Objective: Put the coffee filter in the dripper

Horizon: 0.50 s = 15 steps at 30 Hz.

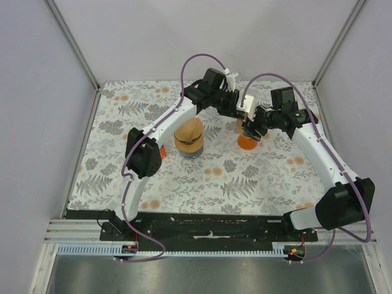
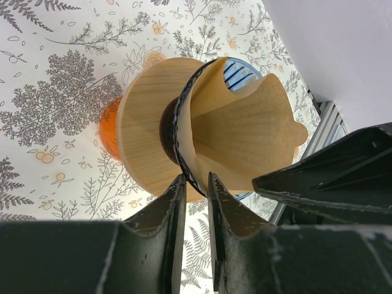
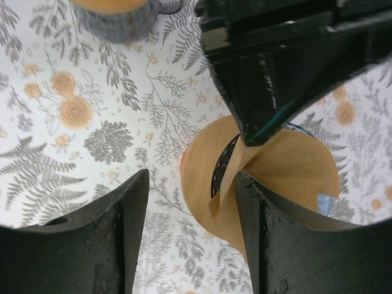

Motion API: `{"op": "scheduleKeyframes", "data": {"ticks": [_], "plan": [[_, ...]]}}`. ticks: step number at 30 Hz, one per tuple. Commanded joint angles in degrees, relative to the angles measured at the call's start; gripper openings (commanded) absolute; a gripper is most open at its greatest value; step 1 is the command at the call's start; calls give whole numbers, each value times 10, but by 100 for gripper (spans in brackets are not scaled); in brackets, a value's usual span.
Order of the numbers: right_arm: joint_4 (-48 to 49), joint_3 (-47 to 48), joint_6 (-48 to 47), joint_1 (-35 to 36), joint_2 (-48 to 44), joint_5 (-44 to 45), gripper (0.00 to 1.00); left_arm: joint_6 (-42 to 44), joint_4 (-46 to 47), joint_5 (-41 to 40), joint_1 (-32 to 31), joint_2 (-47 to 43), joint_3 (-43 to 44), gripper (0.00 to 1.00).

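Note:
The dripper [image 2: 147, 128] has a wooden collar, a dark striped rim and an orange base [image 1: 247, 143]; it stands at the back right of the mat. A brown paper coffee filter [image 2: 245, 131] sits tilted in its mouth, one edge sticking up past the rim. My left gripper [image 2: 196, 177] is nearly shut, pinching the filter's lower edge at the rim. My right gripper [image 3: 191, 177] is open just above the dripper [image 3: 199, 165], one finger over the filter [image 3: 294, 171]. In the top view both grippers, left [image 1: 243, 117] and right [image 1: 252, 130], crowd over the dripper.
A grey cup holding a stack of brown filters [image 1: 188, 138] stands left of the dripper, also at the top of the right wrist view [image 3: 119, 18]. The floral mat [image 1: 202, 177] covers the table. Walls close in on three sides.

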Motion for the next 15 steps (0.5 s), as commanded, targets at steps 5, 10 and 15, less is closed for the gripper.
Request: {"op": "scheduleKeyframes", "data": {"ticks": [5,10,15], "plan": [[29,0,-146,8,21,63,44,21,-5,1,-5,-14,31,26],[28,-12,-153,13,24,71,33,21,-5,2,-5,-12,35,26],[24,-28,-159,14,22,73,23,22,-6,2,-5,-11,37,26]]}}
